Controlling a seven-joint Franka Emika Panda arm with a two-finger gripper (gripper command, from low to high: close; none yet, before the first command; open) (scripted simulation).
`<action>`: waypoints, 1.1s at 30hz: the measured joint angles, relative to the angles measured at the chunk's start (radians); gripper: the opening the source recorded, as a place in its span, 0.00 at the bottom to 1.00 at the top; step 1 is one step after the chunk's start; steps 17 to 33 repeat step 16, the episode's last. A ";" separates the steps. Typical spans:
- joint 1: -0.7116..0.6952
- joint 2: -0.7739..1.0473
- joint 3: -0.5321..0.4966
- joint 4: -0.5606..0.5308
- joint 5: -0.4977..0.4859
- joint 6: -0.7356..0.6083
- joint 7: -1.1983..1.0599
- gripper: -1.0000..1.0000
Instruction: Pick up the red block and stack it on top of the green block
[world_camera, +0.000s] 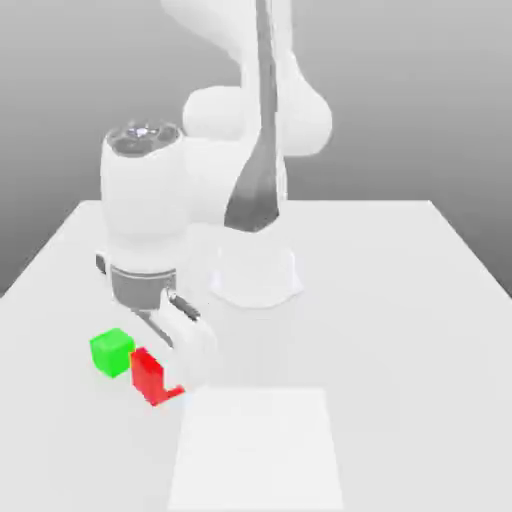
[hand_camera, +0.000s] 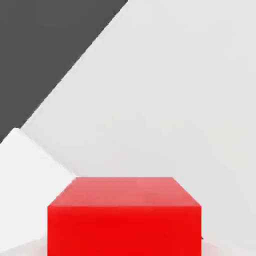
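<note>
In the exterior view, see the red block (world_camera: 147, 376) only in parts: find its middle covered by a pale finger of the gripper (world_camera: 162, 374), with a thin red strip coming out again below this finger. Cannot make out well the border between white finger, white hand and pale table (world_camera: 400, 350). In the hand view, see the top and one side face of the red block, cut off at the picture's edge; notice only faint reddish shades on both sides of it, near the same edge. Cannot tell about contact between the red block and the table.

Around, find the green block (world_camera: 112, 352) on the table, just beside the red block, toward the exterior view's left. Cannot tell if touching or with a small gap. Notice also a flat white panel (world_camera: 256, 445) near, toward the exterior view's right, and the arm's base (world_camera: 256, 278) farther back. See the big white arm (world_camera: 145, 215) leaning over this place, with the hand tilted above the blocks. In the hand view, note a white shape (hand_camera: 27, 187) near the red block, of unclear kind.

For the fingers, see them closed on the red block, grasping it low at the tips, with the green block outside the grip.
</note>
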 joint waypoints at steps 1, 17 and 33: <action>-0.031 -0.033 -0.017 -0.030 -0.003 -0.002 0.042 0.00; -0.185 0.077 -0.124 -0.171 0.097 0.251 0.178 1.00; -0.185 0.077 -0.124 -0.171 0.097 0.251 0.178 1.00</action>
